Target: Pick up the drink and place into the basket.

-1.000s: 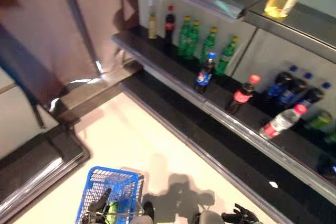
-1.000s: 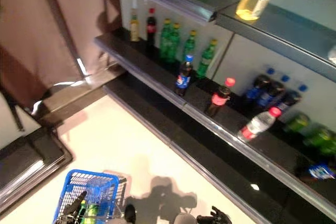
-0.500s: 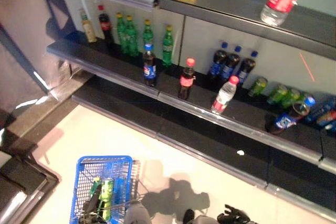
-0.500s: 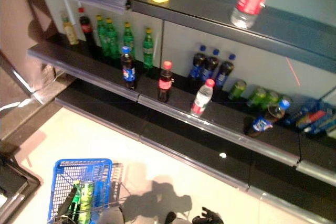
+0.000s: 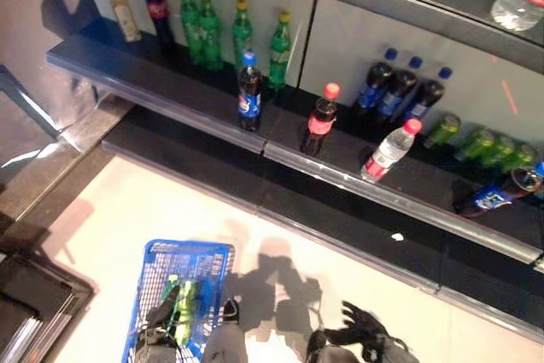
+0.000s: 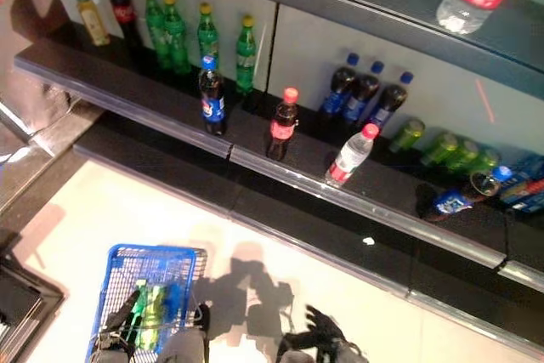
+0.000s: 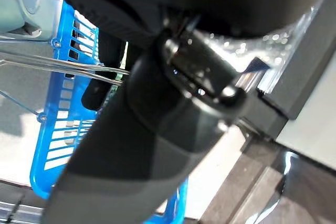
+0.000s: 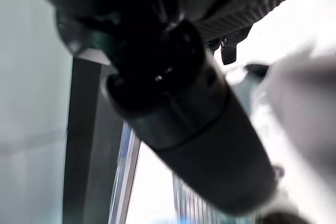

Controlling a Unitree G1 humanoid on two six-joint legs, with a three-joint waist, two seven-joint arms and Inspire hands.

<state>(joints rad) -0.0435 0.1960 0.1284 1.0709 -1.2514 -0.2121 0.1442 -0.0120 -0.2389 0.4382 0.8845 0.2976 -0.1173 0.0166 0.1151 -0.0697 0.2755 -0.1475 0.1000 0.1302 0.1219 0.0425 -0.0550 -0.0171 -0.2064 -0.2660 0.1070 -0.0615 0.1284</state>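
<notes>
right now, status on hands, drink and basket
Right hand open, empty, low over the floor. Left hand closed on the blue basket's handle. Green drink already in the basket; bottles on the shelf untouched. Nothing in the way.

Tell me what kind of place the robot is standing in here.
Most likely a shop's drinks aisle: long dark shelves carry rows of bottled drinks, such as the green bottles, and a blue shopping basket sits low on the robot's left over the pale floor.

We look down at a pale cream floor [image 5: 161, 210]. Dark shelves [image 5: 161, 95] with silver front edges run across a light grey back wall [image 5: 348, 40]. At the left, a dark glossy platform [image 5: 34, 291] catches bright reflections.
</notes>
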